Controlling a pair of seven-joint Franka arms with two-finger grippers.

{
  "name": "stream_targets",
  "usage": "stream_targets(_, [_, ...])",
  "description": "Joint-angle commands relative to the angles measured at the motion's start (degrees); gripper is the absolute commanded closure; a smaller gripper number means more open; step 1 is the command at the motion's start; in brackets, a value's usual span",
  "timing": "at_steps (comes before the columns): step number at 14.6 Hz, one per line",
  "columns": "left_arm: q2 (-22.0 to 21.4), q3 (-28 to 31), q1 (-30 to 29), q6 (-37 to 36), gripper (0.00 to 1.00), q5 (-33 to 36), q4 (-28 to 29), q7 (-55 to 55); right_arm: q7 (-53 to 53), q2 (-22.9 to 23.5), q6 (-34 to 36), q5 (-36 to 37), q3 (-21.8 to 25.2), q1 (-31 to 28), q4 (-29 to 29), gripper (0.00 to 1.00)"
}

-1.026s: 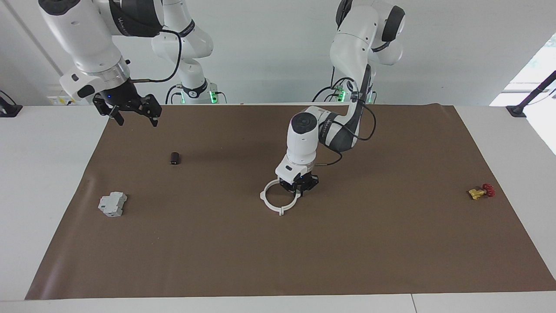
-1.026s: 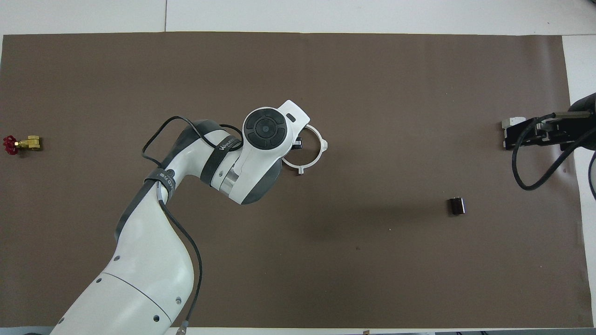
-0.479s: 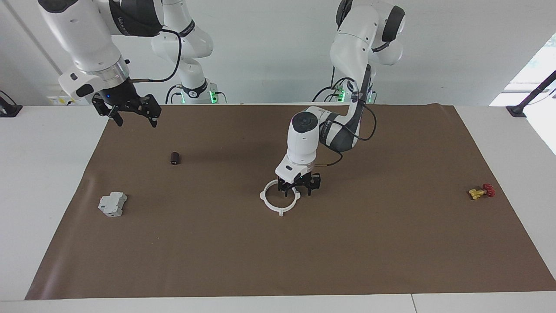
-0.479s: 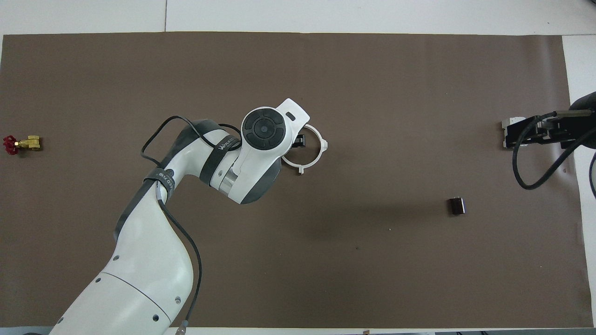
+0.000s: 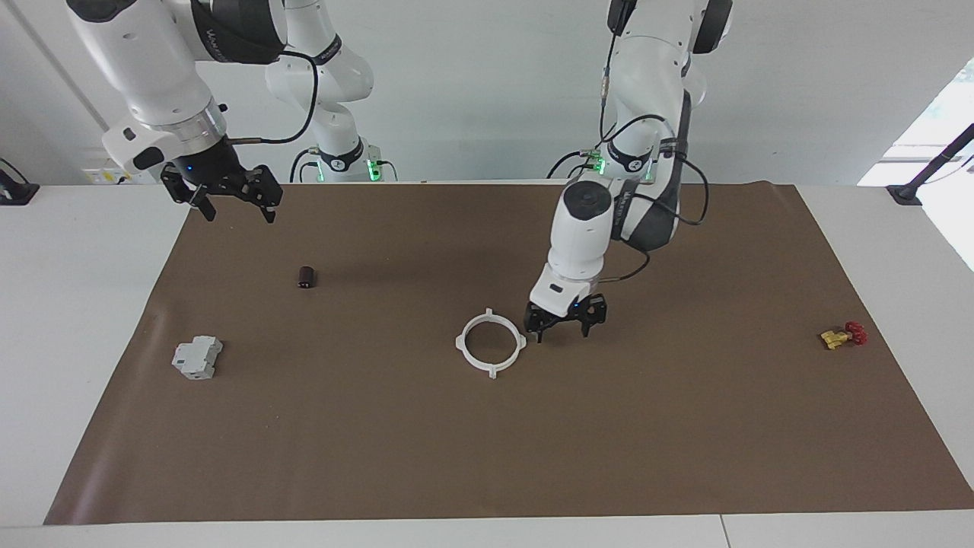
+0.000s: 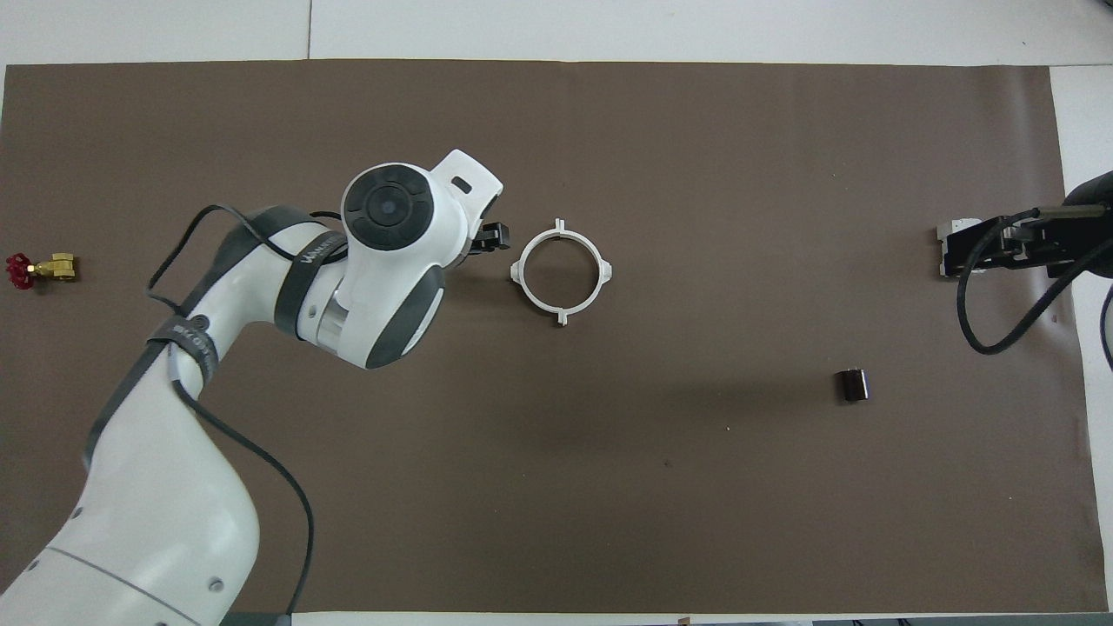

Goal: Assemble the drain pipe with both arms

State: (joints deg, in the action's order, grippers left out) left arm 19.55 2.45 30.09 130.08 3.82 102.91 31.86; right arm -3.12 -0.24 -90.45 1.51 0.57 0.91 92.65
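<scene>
The ring (image 5: 491, 342) lay whole, seemingly joined; my left gripper (image 5: 564, 326) hung spread beside it — right gripper (image 5: 232, 199) spread, waiting.

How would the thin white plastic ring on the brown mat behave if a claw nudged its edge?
The thin white plastic ring lies flat on the brown mat, so it would probably slide rather than roll or tip. Its slender band looks light and somewhat flexible. If its halves are only loosely joined, a push might part them.
</scene>
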Motion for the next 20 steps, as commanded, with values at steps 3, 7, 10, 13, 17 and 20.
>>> stream_targets(3, [-12.42,-0.25,-9.07,-3.06,0.0,-0.48,10.47,-11.19,1.37,-0.29,-0.34,-0.19,-0.22,-0.38,-0.01,0.0])
stream_targets(7, [-16.29,-0.16,-16.62,-9.31,0.0,-0.48,10.12,-17.49,1.28,-0.81,-0.16,-0.28,-0.31,-0.21,0.07,0.0])
stream_targets(10, [-19.01,0.01,-22.43,-13.61,0.0,-0.57,8.98,-26.82,1.19,-1.34,0.98,-0.37,-0.39,-0.2,0.07,0.0])
stream_targets(13, [-19.46,0.28,-26.21,-20.01,0.0,-1.27,3.73,-31.23,1.28,-1.34,0.54,-0.37,-0.39,-0.29,-0.01,0.0])
stream_targets(17, [-18.58,0.36,-28.42,-31.09,0.0,-4.44,-7.08,-33.97,1.28,-1.34,0.02,-0.37,-0.39,-0.38,-0.01,0.0])
stream_targets(20, [-17.44,0.54,-29.03,-38.56,0.0,-5.4,-14.2,-33.97,1.28,-1.34,-0.07,-0.37,-0.39,-0.47,-0.01,0.0])
